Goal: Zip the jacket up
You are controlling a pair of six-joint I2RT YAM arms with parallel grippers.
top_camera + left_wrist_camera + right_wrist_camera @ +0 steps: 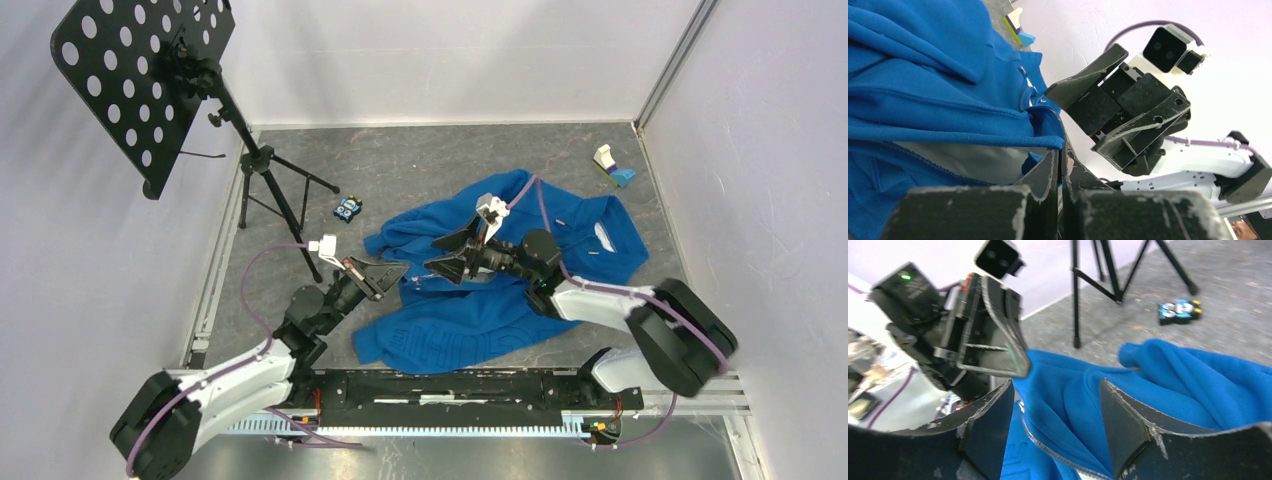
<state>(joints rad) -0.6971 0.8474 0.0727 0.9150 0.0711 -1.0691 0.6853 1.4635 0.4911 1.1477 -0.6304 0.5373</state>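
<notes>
The bright blue jacket [500,280] lies crumpled on the grey floor, with embossed lettering near its front hem. My left gripper [398,270] is shut on a blue fabric edge of the jacket at its left side; the pinch shows in the left wrist view [1061,150]. My right gripper [435,256] is open just right of the left one. In the right wrist view [1058,410] its jaws straddle a raised fold of the jacket [1173,385] without closing. The pale zipper [1043,447] teeth run along that fold's edge.
A black perforated music stand [150,80] on a tripod stands at the back left. A small blue toy [347,209] lies on the floor behind the jacket. A white and blue object [610,165] sits at the back right. White walls close in on all sides.
</notes>
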